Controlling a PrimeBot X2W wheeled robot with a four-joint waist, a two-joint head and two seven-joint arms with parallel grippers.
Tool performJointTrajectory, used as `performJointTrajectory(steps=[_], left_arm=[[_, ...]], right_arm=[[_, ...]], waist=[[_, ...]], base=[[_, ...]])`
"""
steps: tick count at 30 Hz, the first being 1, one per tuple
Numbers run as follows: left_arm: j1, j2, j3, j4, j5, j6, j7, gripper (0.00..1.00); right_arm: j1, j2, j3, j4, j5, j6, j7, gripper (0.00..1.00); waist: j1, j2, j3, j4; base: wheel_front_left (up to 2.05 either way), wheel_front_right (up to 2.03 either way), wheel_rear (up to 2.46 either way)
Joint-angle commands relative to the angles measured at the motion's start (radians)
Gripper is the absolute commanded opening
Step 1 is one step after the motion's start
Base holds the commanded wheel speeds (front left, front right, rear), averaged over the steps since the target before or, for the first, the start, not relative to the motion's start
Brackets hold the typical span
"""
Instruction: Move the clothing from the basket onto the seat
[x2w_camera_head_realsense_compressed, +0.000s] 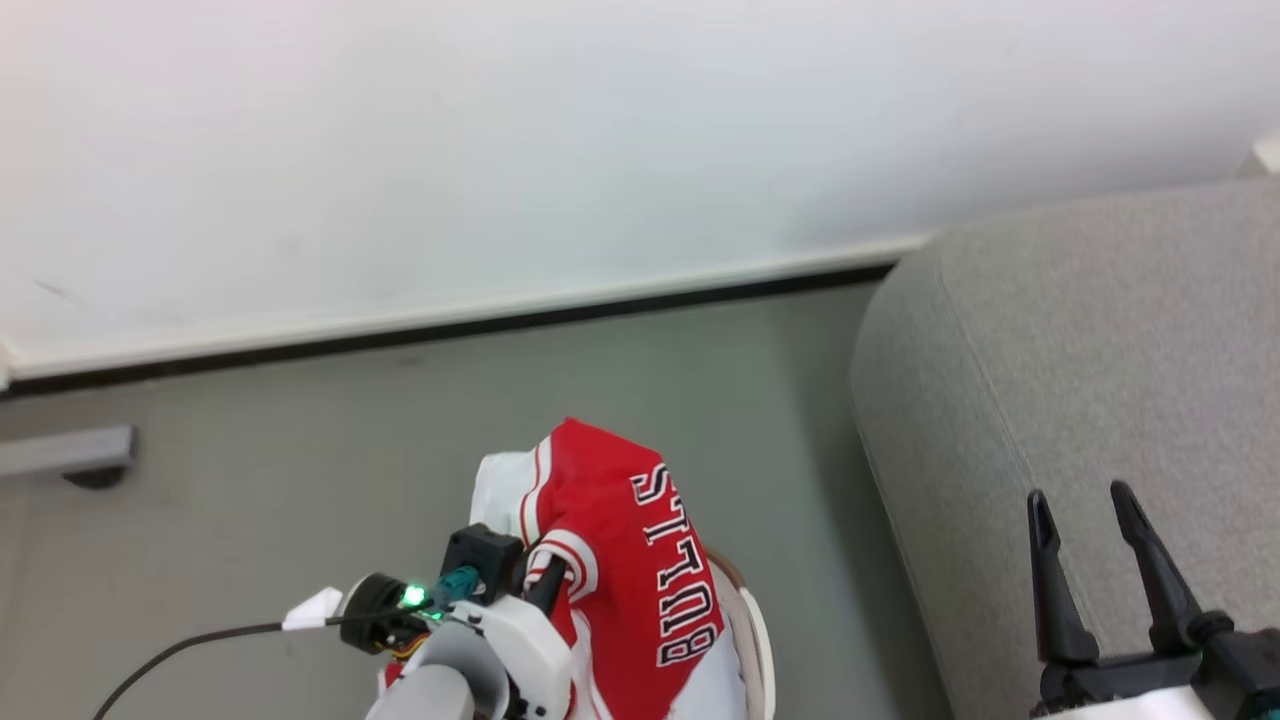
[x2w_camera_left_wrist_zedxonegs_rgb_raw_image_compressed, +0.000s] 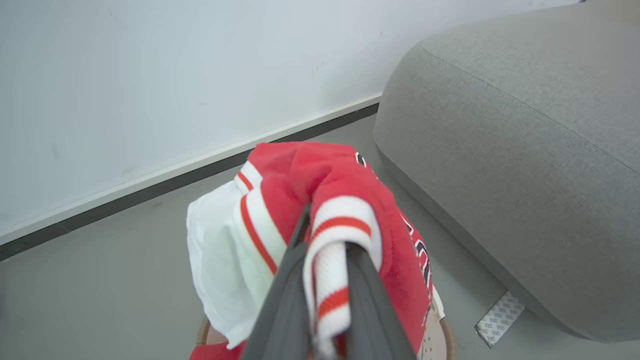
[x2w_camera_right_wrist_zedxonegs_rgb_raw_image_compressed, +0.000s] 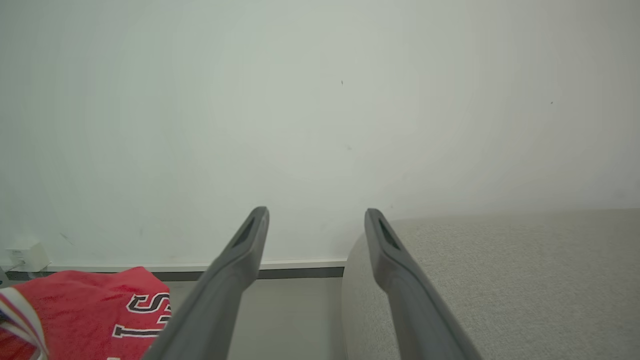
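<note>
Head camera: we look steeply down on the grey floor (x2w_camera_head_realsense_compressed: 400, 400), with skirting (x2w_camera_head_realsense_compressed: 500, 310) and white wall (x2w_camera_head_realsense_compressed: 600, 150) beyond and the sofa (x2w_camera_head_realsense_compressed: 1080, 330) at right. Left wrist camera: very close on the Bulls jersey (x2w_camera_left_wrist_zedxonegs_rgb_raw_image_compressed: 300, 165) (cloth nearly at the lens), facing the wall, sofa to its right. Right wrist camera: we face the wall almost level, low beside the sofa. All three share jersey, sofa, skirting.

I see a white wall (x2w_camera_head_realsense_compressed: 500, 150) meeting a grey floor (x2w_camera_head_realsense_compressed: 300, 420) along a white, dark-edged skirting board (x2w_camera_head_realsense_compressed: 450, 318). At the far left, a grey bar (x2w_camera_head_realsense_compressed: 65, 450) stands on a dark foot (x2w_camera_head_realsense_compressed: 92, 478). A patterned tape strip (x2w_camera_left_wrist_zedxonegs_rgb_raw_image_compressed: 500, 318) lies on the floor. A small white box (x2w_camera_right_wrist_zedxonegs_rgb_raw_image_compressed: 30, 255) sits low on the wall.
</note>
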Motion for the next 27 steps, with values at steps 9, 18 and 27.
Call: performJointTrajectory(steps=[9, 18, 27], left_arm=[[0.059, 0.034, 0.032, -0.337, -0.06, 0.019, 0.123, 0.0], [0.071, 0.066, 0.054, -0.672, -0.089, 0.041, 0.254, 0.0], [0.102, 0.068, 0.03, -0.8, -0.099, 0.051, 0.32, 0.0]], right_arm=[[0.082, -0.002, 0.002, 0.021, -0.015, -0.002, -0.003, 1.0], [0.078, -0.002, 0.044, 0.012, -0.007, -0.002, -0.003, 1.0], [0.057, -0.065, 0.159, -0.02, 0.033, -0.002, -0.002, 1.0]], waist=[[0.0004, 0.0, -0.145, 0.061], [0.0004, 0.0, -0.166, 0.059], [0.0004, 0.0, -0.17, 0.055]], base=[[0.0, 0.0, 0.0], [0.0, 0.0, 0.0], [0.0, 0.0, 0.0]])
